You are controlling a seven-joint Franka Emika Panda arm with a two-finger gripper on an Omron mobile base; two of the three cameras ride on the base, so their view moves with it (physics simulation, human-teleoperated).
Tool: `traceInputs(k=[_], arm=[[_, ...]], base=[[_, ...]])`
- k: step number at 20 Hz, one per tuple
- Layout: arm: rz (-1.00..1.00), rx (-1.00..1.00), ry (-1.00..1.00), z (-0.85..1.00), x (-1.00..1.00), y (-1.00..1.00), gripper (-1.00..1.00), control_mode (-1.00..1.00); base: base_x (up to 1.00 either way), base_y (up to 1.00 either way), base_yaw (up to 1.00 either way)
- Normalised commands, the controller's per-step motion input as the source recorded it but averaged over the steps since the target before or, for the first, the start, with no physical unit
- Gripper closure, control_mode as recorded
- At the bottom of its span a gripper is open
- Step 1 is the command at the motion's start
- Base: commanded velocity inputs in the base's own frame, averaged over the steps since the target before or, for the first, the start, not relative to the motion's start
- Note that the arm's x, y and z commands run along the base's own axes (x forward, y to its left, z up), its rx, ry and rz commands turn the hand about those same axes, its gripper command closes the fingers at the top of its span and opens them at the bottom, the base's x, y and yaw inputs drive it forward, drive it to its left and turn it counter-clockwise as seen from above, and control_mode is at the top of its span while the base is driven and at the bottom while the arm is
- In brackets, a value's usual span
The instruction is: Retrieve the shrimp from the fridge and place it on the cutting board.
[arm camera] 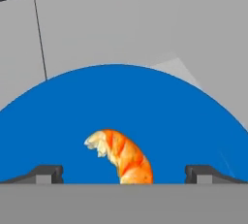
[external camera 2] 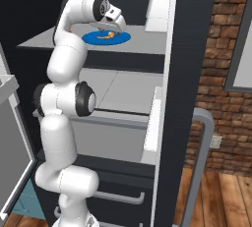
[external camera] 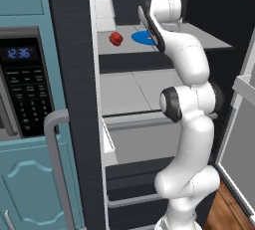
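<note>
Fridge (external camera: 74,74) stands open, its grey shelf (external camera 2: 142,44) carrying a blue plate (arm camera: 116,111). Robot gripper (arm camera: 124,173) hangs just above the plate, fingers spread wide, grasping nothing. Shrimp (arm camera: 123,155) lies on the plate between the fingertips.

Teal cabinet (external camera: 25,184) with black microwave (external camera: 22,87), clock lit, on one side of jaws. Red brick wall (external camera 2: 221,73) on other side, grey-framed window (external camera 2: 243,39) set in it. Wood plank floor (external camera 2: 216,201) far below jaws.
</note>
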Motion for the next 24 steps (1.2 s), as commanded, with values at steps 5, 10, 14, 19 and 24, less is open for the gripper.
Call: traceInputs(k=[5,10,14,19,24], arm=[[0.00,0.00,0.00,-0.14,0.04,0.00,-1.00,-1.00],[0.00,0.00,0.00,-0.11,0.00,0.00,-1.00,-1.00],[0.00,0.00,0.00,-0.17,0.01,0.00,-1.00,-1.00],[0.00,-0.02,0.00,-0.40,0.13,0.00,-1.00,-1.00],[0.00,-0.01,0.00,-0.35,0.21,0.00,-1.00,-1.00]], base=[[0.00,0.00,0.00],[0.00,0.00,0.00],[0.00,0.00,0.00],[0.00,0.00,0.00],[0.00,0.00,0.00]])
